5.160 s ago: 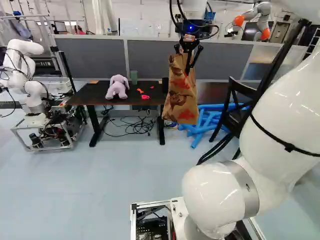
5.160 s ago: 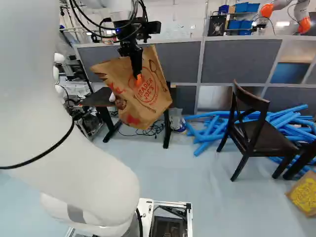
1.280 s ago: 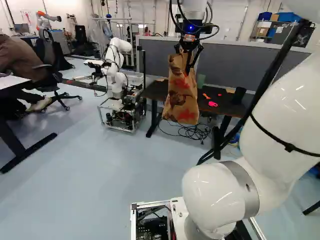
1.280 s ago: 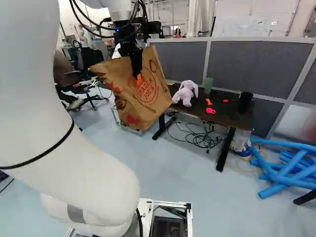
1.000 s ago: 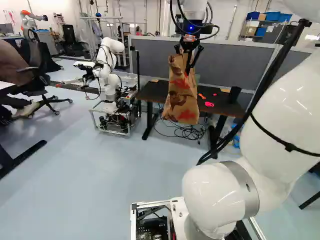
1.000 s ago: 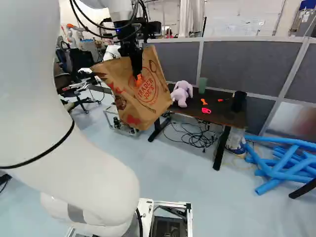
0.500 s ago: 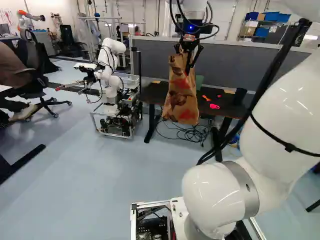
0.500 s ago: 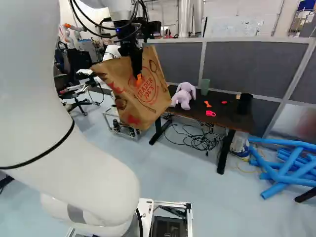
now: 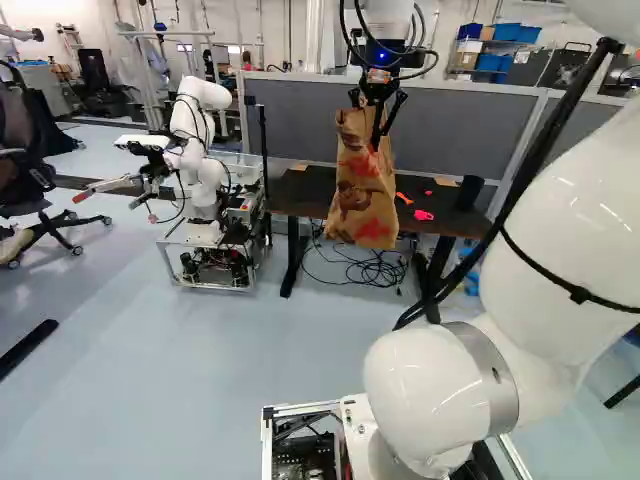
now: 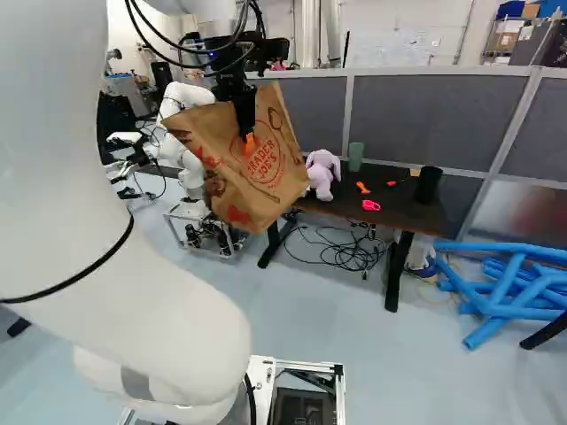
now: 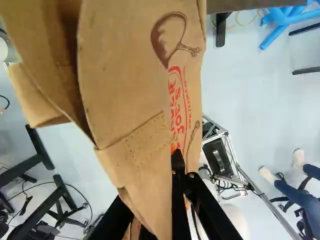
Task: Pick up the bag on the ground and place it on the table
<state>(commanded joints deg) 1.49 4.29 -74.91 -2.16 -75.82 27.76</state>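
While the white arm (image 9: 560, 220) is climbing from its lowest joint and reaching forward, its black gripper (image 10: 248, 137) is pointing down, above the height of the tabletop. It is clamping the paper bag (image 9: 365, 195) between its two fingers. In the left base view the bag is hanging across the near edge of the table (image 9: 300, 195), between the left corner and the middle, its bottom showing below that edge.

Compared with half a second ago, the base is turning: another robot (image 9: 205, 190), the table and the blue tubes (image 10: 509, 283) are sliding left in the base views, while the arm and the bag it is carrying are keeping their place over the joint. On the table, left to right, the plush toy (image 10: 321, 173), the green cup (image 10: 355, 157) by the far edge, the pink item (image 10: 370, 205) toward the near edge and the black cup (image 10: 428, 184) by the right end are keeping their places.
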